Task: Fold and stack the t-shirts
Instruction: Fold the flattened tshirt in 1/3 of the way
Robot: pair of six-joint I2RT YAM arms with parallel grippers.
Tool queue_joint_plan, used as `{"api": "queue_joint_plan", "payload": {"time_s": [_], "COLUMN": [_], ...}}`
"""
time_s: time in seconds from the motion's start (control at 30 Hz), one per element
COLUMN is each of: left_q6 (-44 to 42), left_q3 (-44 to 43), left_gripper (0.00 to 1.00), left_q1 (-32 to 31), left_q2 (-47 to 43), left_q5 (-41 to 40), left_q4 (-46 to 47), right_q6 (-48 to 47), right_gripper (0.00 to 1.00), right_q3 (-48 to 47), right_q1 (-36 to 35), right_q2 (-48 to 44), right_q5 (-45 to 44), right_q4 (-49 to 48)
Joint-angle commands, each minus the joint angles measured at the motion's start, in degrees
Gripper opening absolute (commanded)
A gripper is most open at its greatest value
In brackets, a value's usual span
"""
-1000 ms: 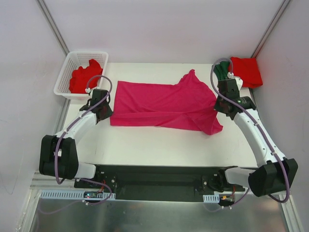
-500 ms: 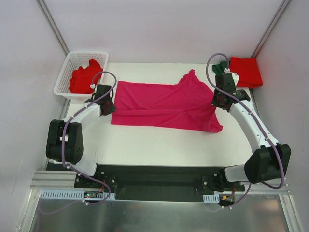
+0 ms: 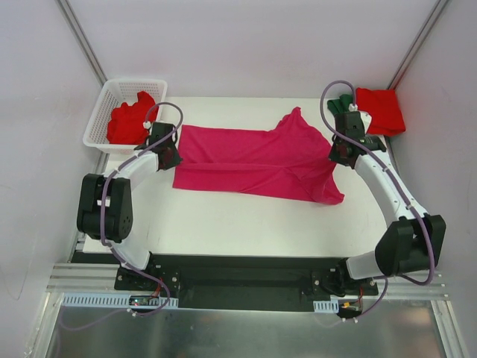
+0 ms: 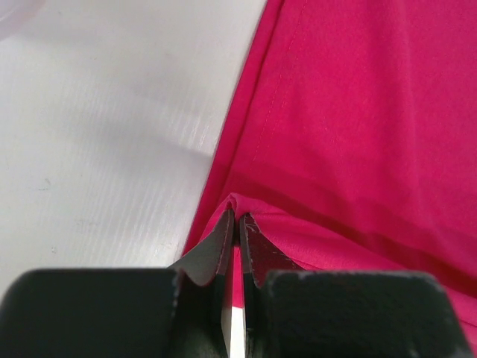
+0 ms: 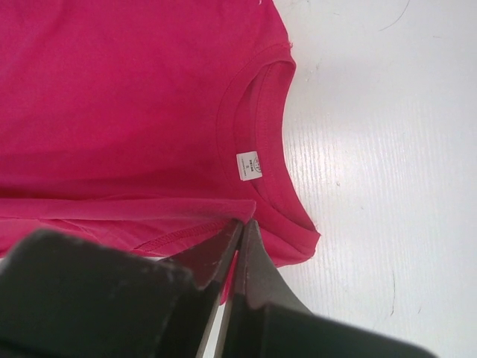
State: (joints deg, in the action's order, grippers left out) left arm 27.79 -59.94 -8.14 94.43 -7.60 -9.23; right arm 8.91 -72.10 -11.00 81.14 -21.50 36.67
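Across the white worktop [image 3: 246,220], between pale walls, the pink shirt [image 3: 246,160] is lying spread out and creased, its near right part doubled over. Left jaws are pinching its left edge, closed on a small fold. Right jaws are clamping a doubled layer beside the collar [image 5: 225,127]. Farther back, a crumpled red shirt [image 3: 128,123] is sitting in the basket [image 3: 100,119] at left, and a folded red shirt [image 3: 380,110] is lying beside a green shirt [image 3: 341,104] at right.

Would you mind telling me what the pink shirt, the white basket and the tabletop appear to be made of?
Pink shirt: soft matte cloth, likely cotton; stitched hems, wrinkles.
White basket: probably moulded plastic; open lattice walls.
Tabletop: smooth white board, slight sheen, perhaps laminate or plastic.
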Motion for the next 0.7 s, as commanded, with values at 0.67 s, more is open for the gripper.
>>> {"api": "queue_joint_plan", "payload": {"time_s": [0.67], "left_q6": [-1.51], "left_q3": [-6.76], "left_gripper": [0.00], "left_q1": [0.85], "left_q2": [6.64], "left_q5": [0.30], "left_q4": [0.88], "right_q6": [-0.12], "right_gripper": [0.01], "right_q3": [-7.62], "right_q1": [1.34], "right_q2": [9.99], "right_q5": [0.93], "right_q4": [-2.56]}}
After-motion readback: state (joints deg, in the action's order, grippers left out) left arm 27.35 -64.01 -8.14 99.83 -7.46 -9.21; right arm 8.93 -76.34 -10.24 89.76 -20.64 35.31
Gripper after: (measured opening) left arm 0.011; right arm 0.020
